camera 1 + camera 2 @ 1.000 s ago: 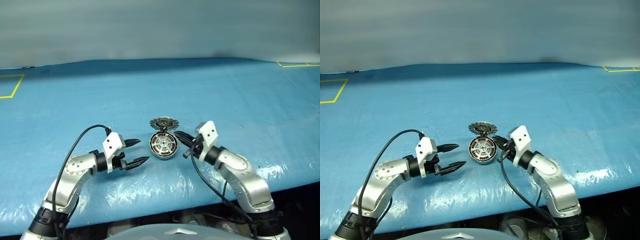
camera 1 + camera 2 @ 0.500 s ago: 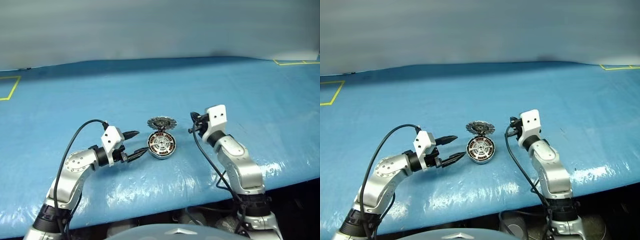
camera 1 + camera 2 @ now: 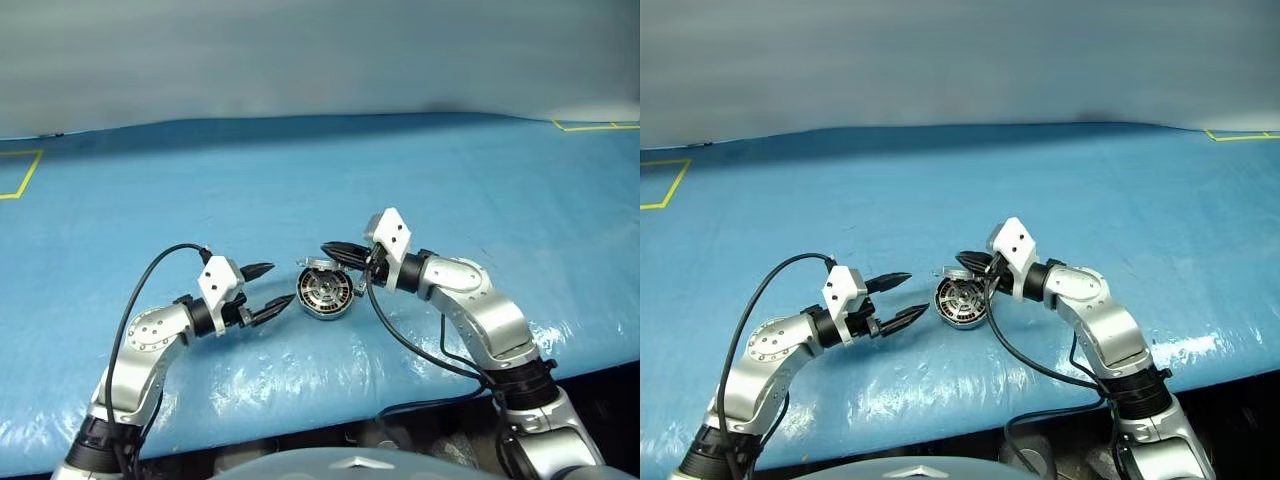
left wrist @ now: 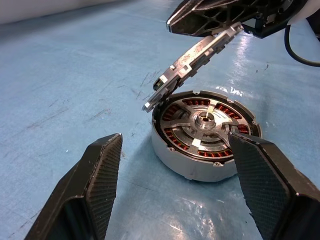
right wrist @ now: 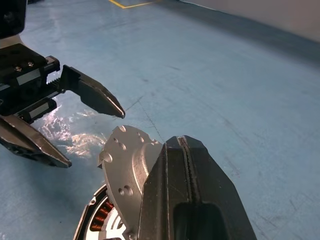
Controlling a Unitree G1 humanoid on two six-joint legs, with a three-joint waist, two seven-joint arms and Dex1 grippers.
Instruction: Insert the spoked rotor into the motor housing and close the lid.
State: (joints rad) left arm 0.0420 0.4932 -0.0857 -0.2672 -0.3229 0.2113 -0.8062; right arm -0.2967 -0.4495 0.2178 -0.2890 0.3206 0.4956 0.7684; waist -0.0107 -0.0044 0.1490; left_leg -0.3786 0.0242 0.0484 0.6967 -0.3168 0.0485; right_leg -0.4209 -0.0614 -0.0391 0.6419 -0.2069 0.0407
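Right fingers [image 4: 220, 20] push the lid [image 4: 192, 62], tilted over the housing [image 4: 202, 137] on the bench; left fingers [image 4: 250, 170] stay spread beside it. Push the lid over until it shuts

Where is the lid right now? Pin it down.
The lid is leaning against the shut right gripper, tilted just above the far rim of the motor housing, at table centre; the open left gripper flanks the housing's left.

Head pair looks down over blue table [image 3: 420, 170]; wrist cams close, facing across motor housing [image 4: 200, 145]
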